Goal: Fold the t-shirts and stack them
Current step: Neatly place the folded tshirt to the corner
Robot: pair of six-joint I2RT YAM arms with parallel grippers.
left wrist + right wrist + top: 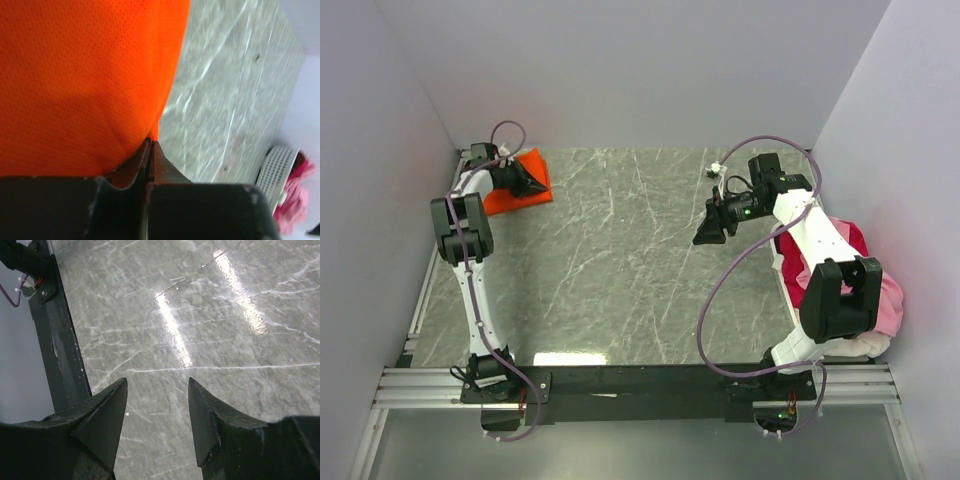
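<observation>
From above, the orange t-shirt [506,201] lies folded at the table's [620,260] far left corner, and the left gripper [532,180] rests on its right part. The right gripper [708,230] hangs over bare stone, well apart from the heap at the right edge, where a magenta-red t-shirt [798,272] and a pink t-shirt [890,300] bunch under that arm. At the left wrist, the jaws are pressed together at the orange cloth's edge, and whether they catch fabric cannot be told. Far off stands a white perforated wall [275,167], seemingly a basket, with pink fabric against it. At the right wrist, the fingers [105,415] are spread over bare table beside a black rail [62,355].
</observation>
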